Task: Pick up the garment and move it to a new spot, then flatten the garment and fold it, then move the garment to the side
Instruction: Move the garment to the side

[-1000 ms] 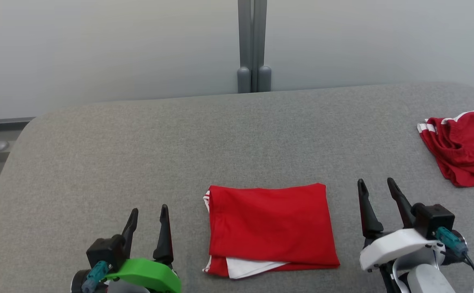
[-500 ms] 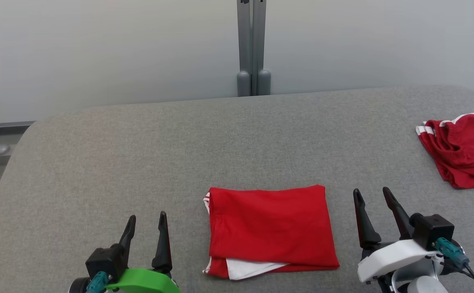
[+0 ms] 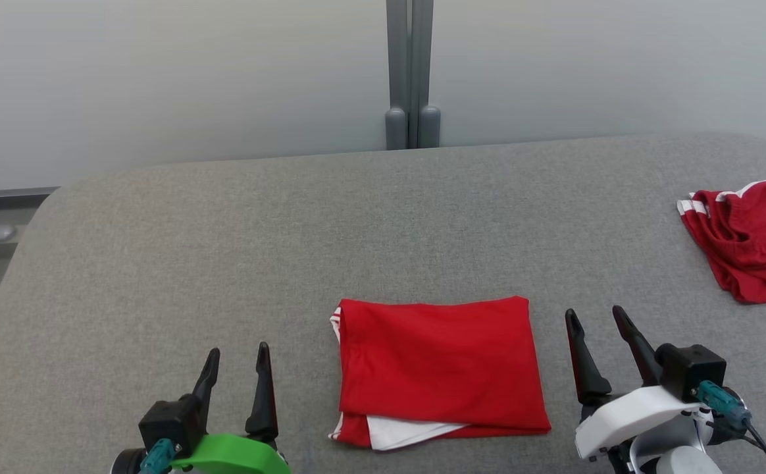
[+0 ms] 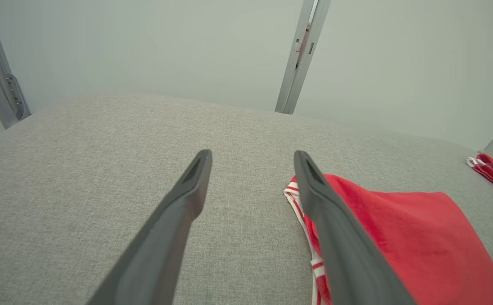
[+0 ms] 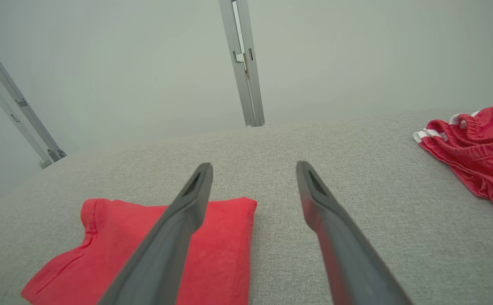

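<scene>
A red garment with white trim lies folded into a flat rectangle near the front middle of the grey table. It also appears in the left wrist view as the red garment and in the right wrist view as the red garment. My left gripper stands open to its left, apart from it, with nothing between the fingers. My right gripper stands open just to its right, also empty.
A second red garment, crumpled, with white stripes, lies at the table's right edge, also seen as the crumpled garment. A grey post rises behind the table against a pale wall.
Both grippers have drawn back slightly toward the front edge. The folded garment lies where it was.
</scene>
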{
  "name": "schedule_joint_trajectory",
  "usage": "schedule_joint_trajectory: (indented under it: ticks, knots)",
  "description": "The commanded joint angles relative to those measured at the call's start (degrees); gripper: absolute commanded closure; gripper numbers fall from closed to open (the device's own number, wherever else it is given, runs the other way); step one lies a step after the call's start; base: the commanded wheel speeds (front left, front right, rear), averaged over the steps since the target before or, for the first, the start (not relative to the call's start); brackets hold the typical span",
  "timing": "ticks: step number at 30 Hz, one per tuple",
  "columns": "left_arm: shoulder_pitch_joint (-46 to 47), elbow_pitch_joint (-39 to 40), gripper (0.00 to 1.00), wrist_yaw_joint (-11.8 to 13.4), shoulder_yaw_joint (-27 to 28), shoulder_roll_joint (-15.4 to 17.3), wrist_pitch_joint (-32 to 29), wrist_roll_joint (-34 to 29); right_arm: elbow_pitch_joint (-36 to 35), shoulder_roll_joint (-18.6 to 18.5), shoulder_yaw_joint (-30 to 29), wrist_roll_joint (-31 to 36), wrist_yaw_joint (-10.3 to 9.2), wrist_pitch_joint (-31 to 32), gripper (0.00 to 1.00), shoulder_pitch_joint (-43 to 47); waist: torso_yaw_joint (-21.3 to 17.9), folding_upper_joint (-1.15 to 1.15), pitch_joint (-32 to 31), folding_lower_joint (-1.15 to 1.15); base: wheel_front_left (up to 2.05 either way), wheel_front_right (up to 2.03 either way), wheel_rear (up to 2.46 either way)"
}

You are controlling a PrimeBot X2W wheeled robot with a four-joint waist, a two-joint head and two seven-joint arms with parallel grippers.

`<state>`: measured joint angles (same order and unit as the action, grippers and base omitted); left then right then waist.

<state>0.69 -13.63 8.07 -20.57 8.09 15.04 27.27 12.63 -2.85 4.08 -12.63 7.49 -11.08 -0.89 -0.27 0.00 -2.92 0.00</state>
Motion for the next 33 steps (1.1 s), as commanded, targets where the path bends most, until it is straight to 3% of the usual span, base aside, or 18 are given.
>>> schedule_joint_trajectory:
  ticks: [1, 12, 26, 27, 28, 31, 32, 33]
  knots:
    - [0.8, 0.0, 0.0, 0.1, 0.0, 0.4, 0.0, 0.1, 0.0, -0.1, -0.3, 0.6, -0.01, 0.8, 0.0, -0.5, 0.2, 0.0, 0.2, 0.0, 0.0, 0.0, 0.0]
    - [2.1, -0.2, 0.0, 0.6, 0.3, 1.3, -0.1, -0.1, 3.9, -0.1, -0.7, 2.2, -0.01, 14.7, 0.0, -7.0, 4.2, 0.0, 2.2, 0.0, 0.0, 0.0, 0.0]
    - [3.1, 0.3, 0.0, 0.7, 2.0, 1.3, 0.2, 0.1, 15.5, -0.6, -4.3, 0.3, -0.01, 29.9, 0.0, -10.3, 10.6, 0.0, 7.2, 0.0, 0.0, 0.0, 0.0]
    - [3.1, 0.3, 0.0, 0.7, 2.1, 1.2, 0.2, 0.0, 16.4, -0.6, -4.1, 0.2, -0.01, 30.4, 0.08, -10.7, 10.6, 0.0, 7.4, 0.0, 0.0, 0.0, 0.0]
    - [3.2, 0.3, 0.0, 0.6, 2.2, 1.1, 0.2, -0.1, 17.4, -0.5, -3.8, 0.0, -0.01, 30.7, 0.39, -11.2, 10.5, 0.0, 7.6, 0.0, 0.0, 0.0, 0.0]
    - [3.6, 0.3, 0.0, 0.5, 2.4, 1.0, 0.2, -0.3, 19.4, -0.6, -2.6, 0.0, -0.01, 31.2, 0.87, -12.6, 10.1, 0.0, 8.2, 0.0, 0.0, 0.0, 0.0]
    - [3.7, 0.3, 0.0, 0.5, 2.4, 1.0, 0.1, -0.4, 19.9, -0.6, -2.2, -0.2, -0.04, 31.0, 1.0, -13.1, 9.8, 0.0, 8.4, 0.0, 0.0, 0.0, 0.0]
    - [3.8, 0.4, 0.0, 0.4, 2.3, 0.9, 0.1, -0.5, 20.2, -0.7, -1.9, -0.3, -0.08, 30.8, 1.0, -13.6, 9.5, 0.0, 8.6, 0.0, 0.0, 0.0, 0.0]
